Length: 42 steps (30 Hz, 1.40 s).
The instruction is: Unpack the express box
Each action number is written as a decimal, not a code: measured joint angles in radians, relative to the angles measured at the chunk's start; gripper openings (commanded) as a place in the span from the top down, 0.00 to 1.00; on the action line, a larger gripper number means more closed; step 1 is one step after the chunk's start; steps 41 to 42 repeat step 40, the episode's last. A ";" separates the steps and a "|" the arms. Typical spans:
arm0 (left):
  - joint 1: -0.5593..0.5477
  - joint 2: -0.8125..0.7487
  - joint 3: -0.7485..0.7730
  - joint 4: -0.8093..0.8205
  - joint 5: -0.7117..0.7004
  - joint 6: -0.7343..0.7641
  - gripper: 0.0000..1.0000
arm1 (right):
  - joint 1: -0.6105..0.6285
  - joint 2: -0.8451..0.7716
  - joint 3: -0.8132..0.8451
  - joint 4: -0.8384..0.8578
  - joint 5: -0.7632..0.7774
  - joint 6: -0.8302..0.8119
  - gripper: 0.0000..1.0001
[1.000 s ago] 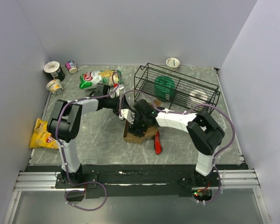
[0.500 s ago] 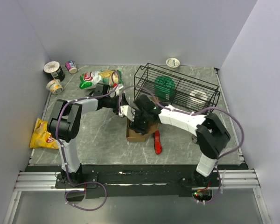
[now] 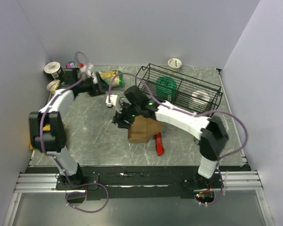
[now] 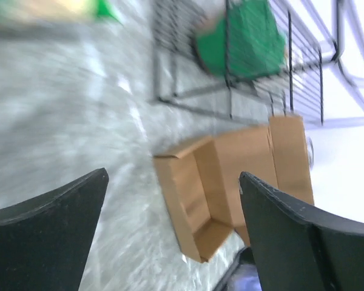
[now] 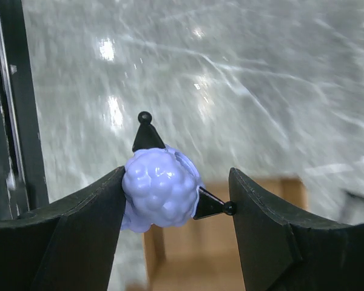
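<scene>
**Express box open in the middle of the table, toy held by the right end effector**

The express box lies near the middle of the table, a little toward the near edge, in front of the black wire basket. Its flaps are open and the brown inside shows in both wrist views. A narrow red object lies just beside its right side, toward the near edge.

The right end effector is at the left side of the box. Its two fingers are clamped on a small pale purple toy with a bumpy surface and black pointed parts. The toy is outside the box. In the right wrist view, the open carton shows behind the toy, lower in the picture.

The left end effector is close to the far left corner of the table, well apart from the box. It is near a green and red chip bag. Its fingers are spread wide with nothing between them. Its camera looks toward the box and the basket.

Inside the basket there is a green item and a white round item. Three cups stand in the far left corner, and one white cup stands at the far edge behind the basket.
</scene>
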 measured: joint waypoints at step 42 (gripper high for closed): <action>-0.093 -0.257 0.341 -0.180 -0.668 0.254 0.04 | -0.472 -0.254 0.391 -0.264 0.685 0.206 0.00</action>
